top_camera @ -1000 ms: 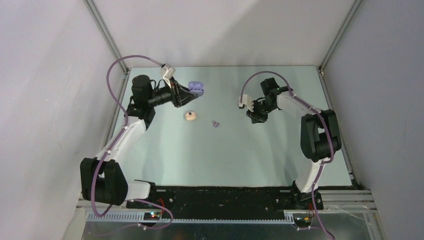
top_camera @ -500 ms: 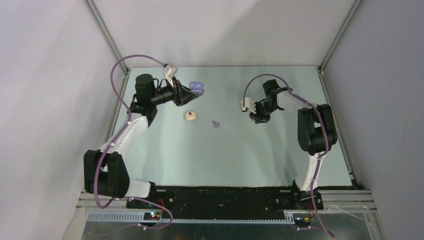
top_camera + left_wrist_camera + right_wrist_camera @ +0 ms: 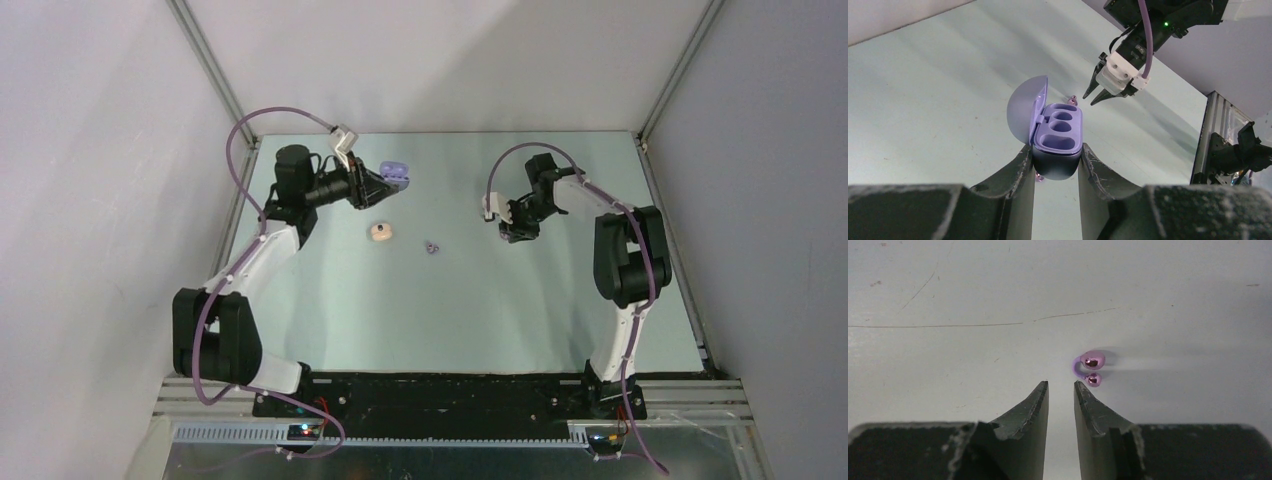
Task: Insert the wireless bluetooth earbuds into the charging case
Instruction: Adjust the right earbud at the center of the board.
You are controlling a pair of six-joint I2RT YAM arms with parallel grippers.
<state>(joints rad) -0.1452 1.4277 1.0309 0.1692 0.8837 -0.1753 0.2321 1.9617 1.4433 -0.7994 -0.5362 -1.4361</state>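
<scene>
My left gripper [image 3: 1055,148] is shut on the base of an open purple charging case [image 3: 1060,127], held off the table at the back left [image 3: 394,172]. Its lid [image 3: 1024,112] hangs open to the left and four hollows face up, empty. Two tiny purple earbuds [image 3: 1092,361] lie apart on the table, one near the middle [image 3: 432,246] and the other by my right gripper. My right gripper [image 3: 1060,385] hovers low just short of the second one and slightly to its left, its fingers narrowly open with nothing between them. In the top view the right gripper [image 3: 508,235] is to the right of the middle earbud.
A small cream-coloured case [image 3: 381,231] lies on the table below the held purple case and left of the earbuds. The pale green table [image 3: 450,310] is fenced by metal rails and white walls. From the left wrist view the right gripper [image 3: 1090,98] points down beyond the case.
The left gripper has shifted the purple case slightly toward the back. The right arm has drawn its forearm in while its gripper stays near the same spot.
</scene>
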